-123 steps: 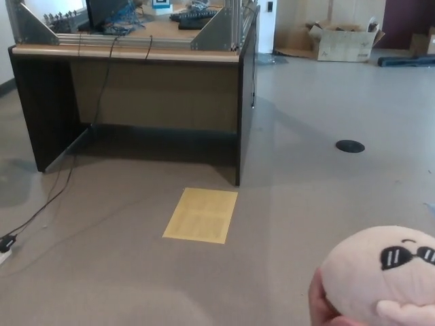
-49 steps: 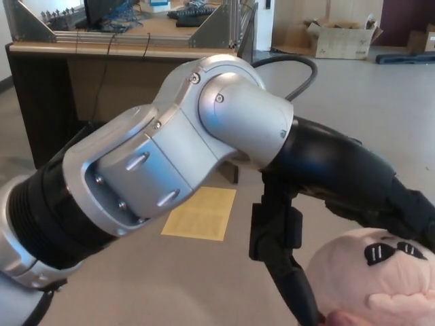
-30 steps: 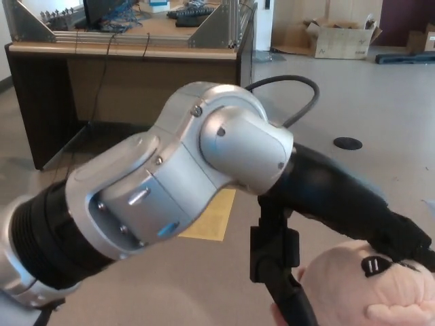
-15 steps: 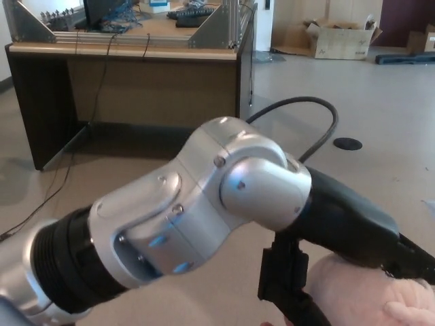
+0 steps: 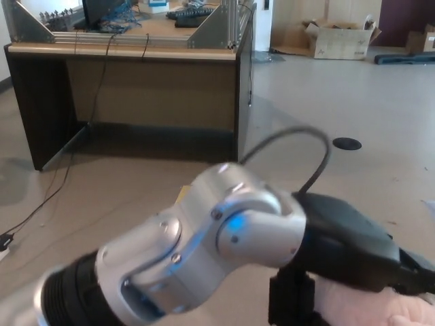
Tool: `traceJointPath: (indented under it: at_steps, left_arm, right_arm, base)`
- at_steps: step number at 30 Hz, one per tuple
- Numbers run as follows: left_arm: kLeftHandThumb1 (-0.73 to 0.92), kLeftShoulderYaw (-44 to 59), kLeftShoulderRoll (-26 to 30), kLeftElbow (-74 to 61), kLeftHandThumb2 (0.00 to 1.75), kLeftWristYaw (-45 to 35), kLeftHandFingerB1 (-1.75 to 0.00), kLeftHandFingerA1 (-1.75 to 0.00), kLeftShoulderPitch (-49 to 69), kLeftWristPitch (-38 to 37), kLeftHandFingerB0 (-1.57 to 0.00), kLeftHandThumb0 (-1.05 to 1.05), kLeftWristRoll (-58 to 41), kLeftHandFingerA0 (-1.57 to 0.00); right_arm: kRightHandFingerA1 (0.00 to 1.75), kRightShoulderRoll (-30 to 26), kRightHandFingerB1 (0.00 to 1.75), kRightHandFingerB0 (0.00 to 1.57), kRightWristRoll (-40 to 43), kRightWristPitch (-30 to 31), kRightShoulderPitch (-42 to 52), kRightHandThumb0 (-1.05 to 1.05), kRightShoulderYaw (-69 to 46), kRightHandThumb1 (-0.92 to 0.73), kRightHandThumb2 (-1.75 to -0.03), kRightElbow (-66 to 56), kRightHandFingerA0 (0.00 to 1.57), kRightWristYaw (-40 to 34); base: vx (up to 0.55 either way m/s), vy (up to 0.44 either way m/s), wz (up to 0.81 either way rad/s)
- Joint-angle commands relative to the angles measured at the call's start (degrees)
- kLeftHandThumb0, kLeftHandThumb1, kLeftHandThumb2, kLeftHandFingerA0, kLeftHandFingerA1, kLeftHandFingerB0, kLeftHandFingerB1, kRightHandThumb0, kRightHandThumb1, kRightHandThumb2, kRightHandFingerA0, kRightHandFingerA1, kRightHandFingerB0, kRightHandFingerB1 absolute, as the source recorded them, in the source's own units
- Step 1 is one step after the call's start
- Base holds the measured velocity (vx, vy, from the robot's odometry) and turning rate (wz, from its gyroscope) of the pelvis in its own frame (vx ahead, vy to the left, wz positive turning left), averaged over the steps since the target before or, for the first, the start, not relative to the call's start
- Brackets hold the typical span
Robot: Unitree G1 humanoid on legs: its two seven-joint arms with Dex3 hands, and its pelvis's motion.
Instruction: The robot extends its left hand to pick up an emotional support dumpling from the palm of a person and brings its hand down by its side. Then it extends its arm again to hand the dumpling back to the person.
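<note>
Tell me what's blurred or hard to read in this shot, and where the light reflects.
Head view: the silver left arm up close is smeared, worst at its lower left end; desk and floor behind stay fairly sharp. Soft highlights and a blue glint sit on the arm's joint. The left hand reads as a dark mass over the pink dumpling.

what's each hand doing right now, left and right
Left hand: over the pale pink plush dumpling; whether it is gripping cannot be told.
Right hand: not in view.
</note>
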Motion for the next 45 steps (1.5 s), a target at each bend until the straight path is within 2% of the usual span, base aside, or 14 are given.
traceJointPath:
  at_steps: [1, 7, 8, 22, 23, 25, 28, 30, 31, 39, 40, 42, 43, 45]
  left_arm:
    - [0.35, 1.7, -0.5, 0.8, 1.34, 6.3, 0.0, -0.6, 4.2, -8.7, 0.0, -1.05, 3.7, -0.04]
    - [0.37, 3.0, -1.0, 1.4, 1.34, 7.5, 0.0, -0.59, 5.9, -11.2, 0.0, -1.05, 5.0, -0.03]
    - [0.76, 3.4, -1.1, 1.7, 1.07, 8.6, -0.01, -0.71, 6.8, -12.2, 0.0, -1.05, 4.8, -0.01]
    - [0.61, 5.1, -1.3, 3.0, 1.39, 9.1, 0.0, -0.55, 8.5, -15.8, 0.0, -1.05, 6.3, -0.06]
    - [0.81, 5.0, -0.9, 3.1, 1.07, 8.4, 0.0, -0.68, 7.6, -16.3, 0.0, -1.05, 6.9, 0.0]
    - [0.4, 5.2, -0.9, 3.1, 1.33, 8.0, 0.0, -0.52, 7.6, -15.9, 0.0, -1.05, 7.0, -0.01]
    - [0.4, 5.4, -1.0, 3.2, 1.33, 7.7, 0.0, -0.52, 7.6, -16.1, 0.0, -1.05, 7.1, -0.01]
    - [0.79, 5.5, -1.1, 3.1, 1.08, 8.0, 0.0, -0.65, 7.9, -15.6, 0.0, -1.05, 7.6, 0.0]
    - [0.37, 5.7, -1.6, 2.6, 1.33, 8.8, 0.0, -0.52, 9.0, -14.4, 0.0, -1.05, 8.3, 0.0]
    - [0.6, 8.5, -5.4, 0.3, 1.03, 7.9, -0.31, -0.44, 14.3, -3.1, 0.0, -1.05, 7.0, 0.0]
    - [0.32, 9.4, -6.7, -0.2, 1.39, 7.5, -0.37, -0.33, 15.1, 0.3, -0.06, -1.05, 5.5, -0.01]
    - [0.32, 10.0, -7.5, -0.6, 1.39, 7.0, -0.37, -0.33, 15.6, 2.1, -0.06, -1.05, 5.2, -0.01]
    - [-0.73, 12.7, -9.3, 0.2, 0.0, 3.6, -0.38, -0.29, 14.9, 9.8, -0.18, 1.04, -1.6, 0.0]
    - [-0.73, 17.8, -12.0, 3.2, 0.14, -0.7, -0.41, 0.0, 13.6, 20.8, -0.44, 1.02, -11.7, -0.14]
  right_arm:
    - [0.79, -1.1, 0.47, 0.54, 0.2, -0.7, -0.4, -0.41, -0.1, -0.75, -0.62, 0.4, 0.55, 0.1]
    - [0.79, -1.1, 0.47, 0.54, 0.2, -0.7, -0.5, -0.41, -0.2, -0.75, -0.62, 0.3, 0.55, 0.1]
    - [0.79, -1.1, 0.47, 0.54, 0.2, -0.7, -0.5, -0.41, -0.2, -0.75, -0.62, 0.4, 0.55, 0.1]
    - [0.79, -1.1, 0.47, 0.54, 0.2, -0.6, -0.8, -0.41, -0.2, -0.75, -0.62, 0.3, 0.55, 0.2]
    - [0.79, -1.2, 0.47, 0.54, 0.2, -0.6, -0.8, -0.41, -0.2, -0.75, -0.62, 0.3, 0.55, 0.2]
    - [0.79, -1.1, 0.47, 0.54, 0.2, -0.6, -0.8, -0.41, -0.2, -0.75, -0.62, 0.3, 0.55, 0.2]
    - [0.79, -1.1, 0.47, 0.54, 0.2, -0.6, -0.9, -0.41, -0.2, -0.75, -0.62, 0.3, 0.55, 0.2]
    - [0.79, -1.1, 0.47, 0.54, 0.2, -0.6, -1.0, -0.41, -0.2, -0.75, -0.62, 0.3, 0.55, 0.2]
    - [0.79, -1.2, 0.47, 0.54, 0.1, -0.6, -1.1, -0.41, -0.2, -0.75, -0.62, 0.3, 0.55, 0.2]
    - [0.79, -1.3, 0.47, 0.54, 0.1, -0.5, -1.5, -0.41, -0.2, -0.75, -0.62, 0.3, 0.55, 0.3]
    - [0.79, -1.3, 0.47, 0.54, 0.1, -0.5, -1.6, -0.41, -0.2, -0.75, -0.62, 0.3, 0.55, 0.3]
    - [0.79, -1.3, 0.47, 0.54, 0.1, -0.5, -1.6, -0.41, -0.2, -0.75, -0.62, 0.3, 0.55, 0.3]
    - [0.79, -1.3, 0.47, 0.54, 0.1, -0.5, -1.7, -0.41, -0.2, -0.75, -0.62, 0.3, 0.55, 0.3]
    - [0.79, -1.3, 0.47, 0.54, 0.1, -0.5, -1.7, -0.41, -0.1, -0.75, -0.62, 0.3, 0.55, 0.3]
  base:
    - [0.0, 0.0, 0.0]
    - [0.0, 0.0, 0.0]
    - [0.0, 0.0, 0.0]
    - [0.0, 0.0, 0.0]
    - [0.0, 0.0, 0.0]
    - [0.0, 0.0, 0.0]
    - [0.0, 0.0, 0.0]
    - [0.0, 0.0, 0.0]
    - [0.0, 0.0, 0.0]
    - [0.0, 0.0, 0.0]
    - [0.0, 0.0, 0.0]
    - [0.0, 0.0, 0.0]
    - [0.0, 0.0, 0.0]
    - [0.0, 0.0, 0.0]
